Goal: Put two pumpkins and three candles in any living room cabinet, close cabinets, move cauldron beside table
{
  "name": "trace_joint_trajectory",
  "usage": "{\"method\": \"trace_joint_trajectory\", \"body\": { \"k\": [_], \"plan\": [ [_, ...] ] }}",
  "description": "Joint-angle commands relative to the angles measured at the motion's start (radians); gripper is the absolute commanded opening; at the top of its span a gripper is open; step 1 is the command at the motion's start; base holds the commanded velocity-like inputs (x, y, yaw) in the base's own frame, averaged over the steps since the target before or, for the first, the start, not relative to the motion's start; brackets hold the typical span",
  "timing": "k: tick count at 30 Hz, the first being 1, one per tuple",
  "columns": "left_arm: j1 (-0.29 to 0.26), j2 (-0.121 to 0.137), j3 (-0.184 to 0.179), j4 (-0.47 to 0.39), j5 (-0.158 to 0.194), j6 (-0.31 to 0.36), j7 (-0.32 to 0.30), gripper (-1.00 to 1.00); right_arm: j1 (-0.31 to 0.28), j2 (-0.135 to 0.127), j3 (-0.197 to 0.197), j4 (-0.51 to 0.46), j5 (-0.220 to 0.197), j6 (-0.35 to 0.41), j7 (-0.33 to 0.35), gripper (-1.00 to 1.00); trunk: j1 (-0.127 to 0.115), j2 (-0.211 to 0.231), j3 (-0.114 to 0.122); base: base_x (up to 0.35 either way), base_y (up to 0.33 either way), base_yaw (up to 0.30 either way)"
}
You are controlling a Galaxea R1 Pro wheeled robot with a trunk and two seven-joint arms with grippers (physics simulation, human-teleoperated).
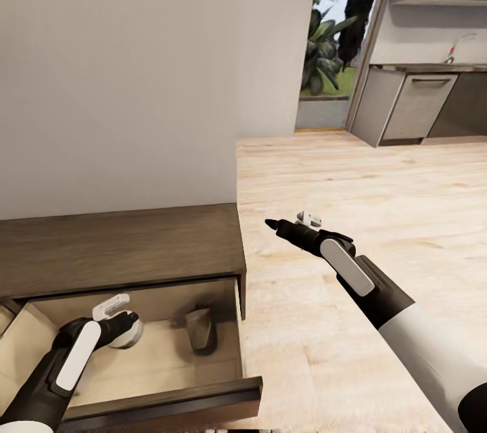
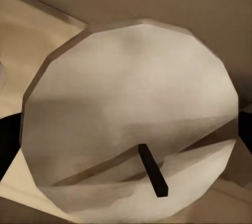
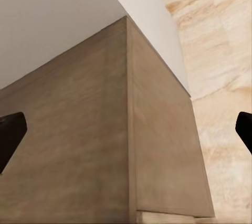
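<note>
We are looking down at the cabinet [image 1: 122,243] standing against the white wall [image 1: 135,67], its right end meeting bare wooden floor [image 1: 352,169]. Its drawer [image 1: 162,399] is standing pulled out, the front edge projecting toward us. The left end effector [image 1: 125,328] is hanging inside the drawer; we cannot tell how far its fingers are spread or whether they grip anything. In the left wrist view a candle [image 2: 131,124] is showing its pale top face and dark wick at very close range. A second candle [image 1: 199,328] is standing upright on the drawer floor near the right wall. The right end effector [image 1: 274,224] is hovering over open floor beside the cabinet's right corner, fingers wide apart and empty.
</note>
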Motion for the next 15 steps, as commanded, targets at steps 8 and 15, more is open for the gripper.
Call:
{"method": "trace_joint_trajectory", "body": {
  "k": [8, 15],
  "plan": [
    [-0.001, 0.0, 0.0, 0.003, 0.009, 0.001, 0.01, -1.0, -0.002, 0.0, 0.003, -0.002, -0.01, -0.001, -0.009, 1.0, 0.003, -0.002, -0.032, 0.0, 0.0, 0.0],
    [-0.001, 0.0, 0.0, 0.006, 0.008, 0.001, 0.01, -1.0, -0.002, 0.0, 0.003, -0.001, -0.01, -0.001, -0.009, 1.0, 0.006, -0.004, -0.059, 0.0, 0.0, 0.0]
  ]
}}
